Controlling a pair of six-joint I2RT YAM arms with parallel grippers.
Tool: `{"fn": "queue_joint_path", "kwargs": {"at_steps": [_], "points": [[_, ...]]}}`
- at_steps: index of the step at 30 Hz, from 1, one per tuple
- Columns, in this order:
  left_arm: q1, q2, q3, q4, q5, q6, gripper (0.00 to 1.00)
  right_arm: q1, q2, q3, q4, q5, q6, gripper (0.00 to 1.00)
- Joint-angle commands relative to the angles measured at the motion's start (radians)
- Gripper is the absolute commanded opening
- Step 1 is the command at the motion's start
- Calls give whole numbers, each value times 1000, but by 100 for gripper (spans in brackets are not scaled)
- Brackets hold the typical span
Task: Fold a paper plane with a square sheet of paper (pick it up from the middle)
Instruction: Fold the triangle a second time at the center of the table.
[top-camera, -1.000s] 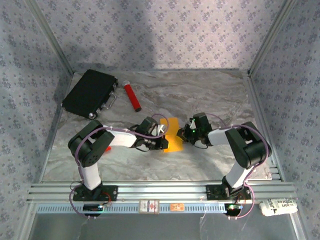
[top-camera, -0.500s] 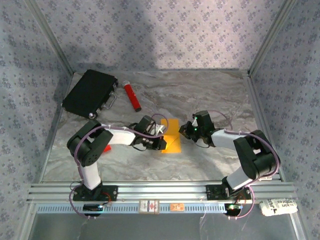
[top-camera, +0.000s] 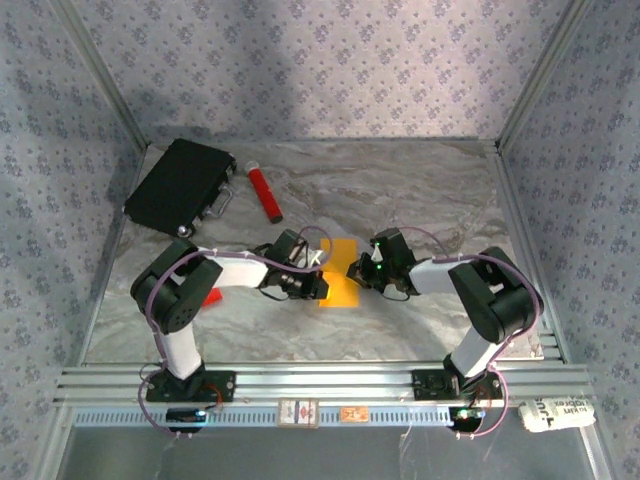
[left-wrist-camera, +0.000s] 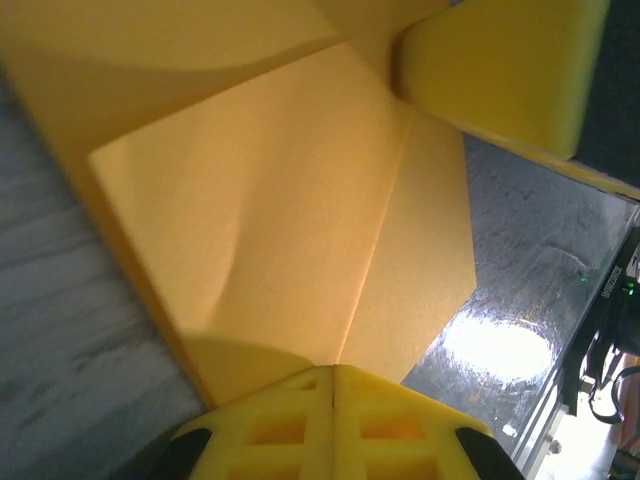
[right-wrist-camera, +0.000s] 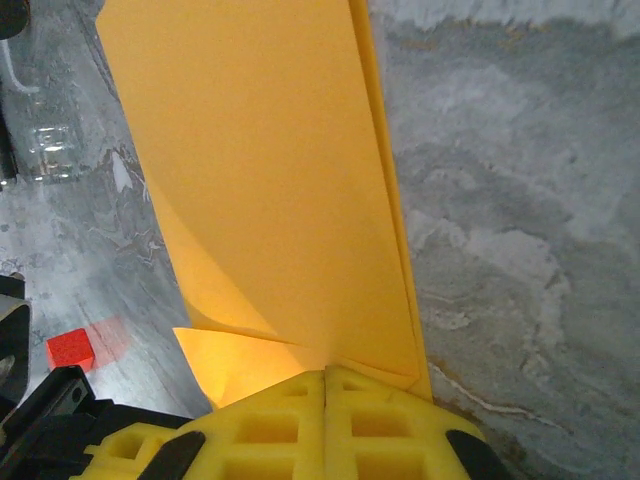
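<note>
Marbled grey tabletop (top-camera: 430, 190), papered walls. Finds the square sheet of paper (top-camera: 341, 272), already creased, flat just nearer than the red cylinder (top-camera: 265, 193). Has eased the right gripper (right-wrist-camera: 327, 375) closer onto the sheet's side away from the cylinder; keeps the left gripper (left-wrist-camera: 332, 372) on the cylinder side. Holds both finger pairs pressed together. Looks like flattening a fold: mid-task, no plane yet. Cannot tell whether either pair nips paper or merely bears down; sheet outline cut off at both wrists.

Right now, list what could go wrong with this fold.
1. The left end effector and right end effector, both shut, bear on opposite edges of the sheet of paper. Uneven pushing could slide or crumple it on the smooth table.
2. A flap sits raised near the right one, so the crease might set crooked.
</note>
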Motion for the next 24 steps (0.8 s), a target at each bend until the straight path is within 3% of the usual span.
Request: {"fn": "queue_joint_path", "kwargs": {"at_steps": [1,7,14,24], "points": [[6,-54,-9,-6,-2,-84,3,-15,21,-25,-45,58,-11,0],[-6,-67,35,19,-12,-163,3,-12,25,-33,-33,61,6,0],[-53,20,102,35,-54,-226,4,-8,34,-32,-27,60,10,0],[-62,96,67,63,-143,-287,4,-7,37,-52,-12,70,14,0]]}}
